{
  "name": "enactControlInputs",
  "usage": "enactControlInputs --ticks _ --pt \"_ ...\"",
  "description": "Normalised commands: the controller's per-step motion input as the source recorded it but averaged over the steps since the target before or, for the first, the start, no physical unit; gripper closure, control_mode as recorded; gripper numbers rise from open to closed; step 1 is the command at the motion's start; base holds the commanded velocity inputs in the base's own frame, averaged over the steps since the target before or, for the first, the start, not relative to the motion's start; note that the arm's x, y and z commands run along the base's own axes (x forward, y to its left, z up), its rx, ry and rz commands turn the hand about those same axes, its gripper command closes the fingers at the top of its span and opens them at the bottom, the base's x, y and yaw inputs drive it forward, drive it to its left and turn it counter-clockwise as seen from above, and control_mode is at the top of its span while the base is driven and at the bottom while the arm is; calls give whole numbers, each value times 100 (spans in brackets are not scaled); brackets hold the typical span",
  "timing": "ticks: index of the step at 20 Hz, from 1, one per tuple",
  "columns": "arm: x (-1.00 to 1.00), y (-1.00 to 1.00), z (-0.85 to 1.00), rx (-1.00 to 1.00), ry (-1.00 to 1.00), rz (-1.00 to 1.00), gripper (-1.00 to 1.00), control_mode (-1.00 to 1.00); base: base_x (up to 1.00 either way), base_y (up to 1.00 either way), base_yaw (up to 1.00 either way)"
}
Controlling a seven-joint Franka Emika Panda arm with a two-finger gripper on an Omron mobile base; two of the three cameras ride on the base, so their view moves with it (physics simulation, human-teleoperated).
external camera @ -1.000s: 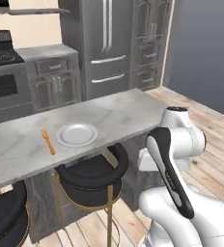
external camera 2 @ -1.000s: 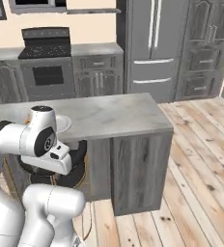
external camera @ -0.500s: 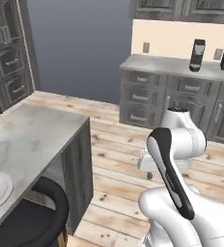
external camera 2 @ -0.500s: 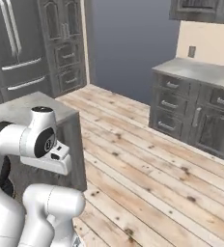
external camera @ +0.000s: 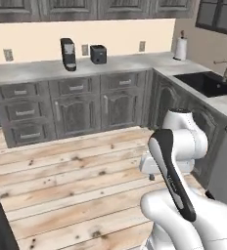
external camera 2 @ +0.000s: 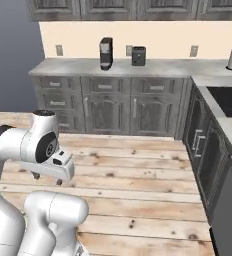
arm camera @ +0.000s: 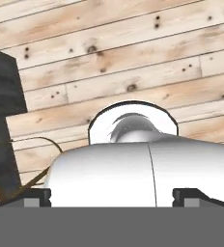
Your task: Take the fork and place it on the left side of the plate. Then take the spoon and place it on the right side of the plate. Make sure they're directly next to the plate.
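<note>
The room ahead of the base is a kitchen corner: a plank floor [external camera: 76,171] runs up to a grey counter [external camera: 32,72] over dark cabinets. Take the coffee machine [external camera: 68,53] on that counter as your landmark. A toaster [external camera: 98,54] stands just right of it, a paper towel roll [external camera: 182,49] well to its right at the corner, and a sink [external camera: 207,83] with its faucet [external camera: 225,68] beyond that on the side run.

The arm is folded close over its own base, and the gripper [external camera 2: 48,178] hangs low, pointing at the floor, well below and in front of the coffee machine. Read this as a travel posture: nothing lies within reach, so the arm is tucked for driving. The jaws stand fully wide and hold nothing.

The fork, the spoon and the plate are not on the counter by the coffee machine. You cannot tell from this position where the spoon lies. Judge the task as half done, with the fork already left of the plate and the spoon still to come; the base most likely needs to face another surface first.

Compare the views:
- The left base view gives you the sink and faucet.
- The right base view shows the hand in side profile.
- The hand view confirms the fingertips [arm camera: 36,195] set far apart above the planks, with a dark block [arm camera: 3,96] at one edge that you cannot identify.
</note>
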Motion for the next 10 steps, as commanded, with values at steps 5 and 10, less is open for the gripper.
enactControlInputs --ticks 5,10 --pt "0 0 0 0 0 0 -100 100 0 1 -100" --pt "0 0 0 0 0 0 -100 100 0 2 -100"
